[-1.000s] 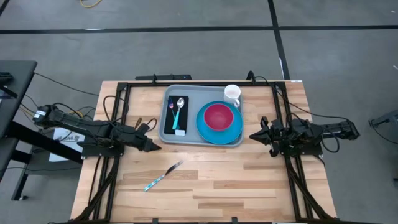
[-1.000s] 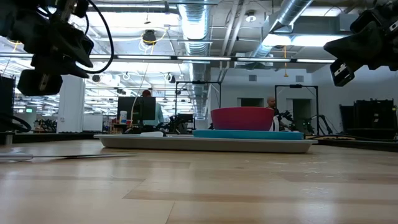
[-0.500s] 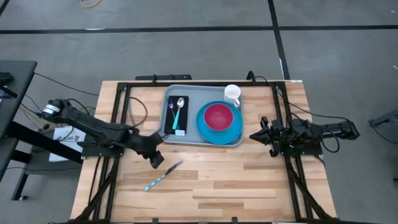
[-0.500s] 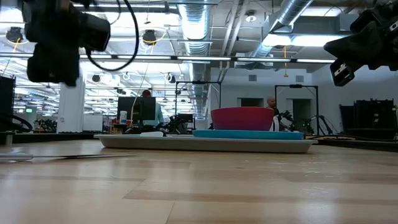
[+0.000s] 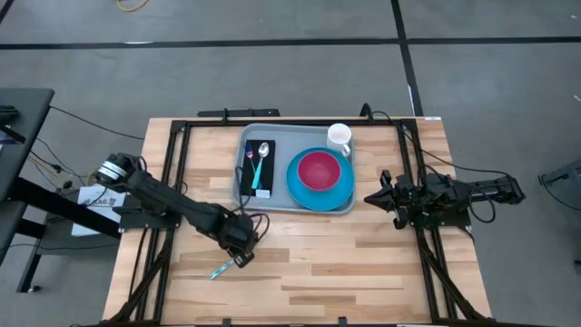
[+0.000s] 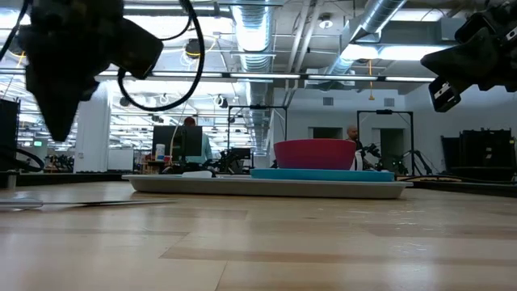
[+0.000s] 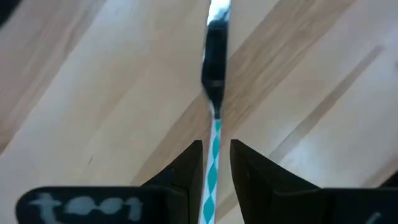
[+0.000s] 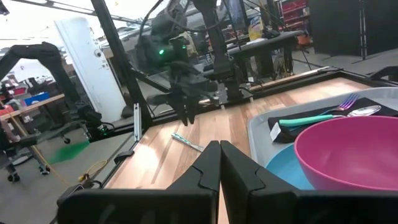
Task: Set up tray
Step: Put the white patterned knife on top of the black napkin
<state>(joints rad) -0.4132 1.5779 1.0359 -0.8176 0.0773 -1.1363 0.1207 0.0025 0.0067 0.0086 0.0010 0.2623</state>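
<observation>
From above we see the tray (image 5: 295, 173) at the table's far middle and the left gripper (image 5: 241, 257) over a striped utensil (image 5: 221, 269), while its wrist view shows the part-open fingers (image 7: 186, 168) straddling the handle, and the right gripper (image 8: 219, 163) waits closed

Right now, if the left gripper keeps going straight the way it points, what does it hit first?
The left gripper points down at the striped-handled utensil lying on the table; its fingers straddle the handle, so it likely meets that first.
</observation>
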